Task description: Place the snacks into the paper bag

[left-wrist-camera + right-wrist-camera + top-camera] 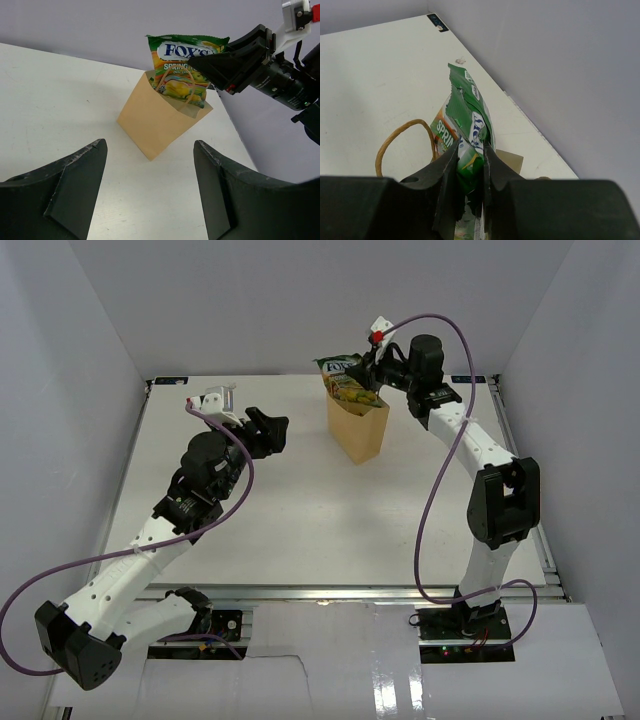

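The tan paper bag [360, 430] stands upright at the back middle of the table; it also shows in the left wrist view [160, 120]. My right gripper [366, 367] is shut on a green-and-white snack packet [343, 365] and holds it at the bag's mouth, its lower part inside. The packet shows in the left wrist view [182, 65] and pinched between the fingers in the right wrist view [470, 130]. A loop handle [402, 137] of the bag lies left of the packet. My left gripper [272, 430] is open and empty, left of the bag. No yellow packets are in view.
White enclosure walls [80, 360] stand close around the white table [300, 510]. A purple cable [440, 440] hangs along the right arm and another loops by the left arm [150, 550].
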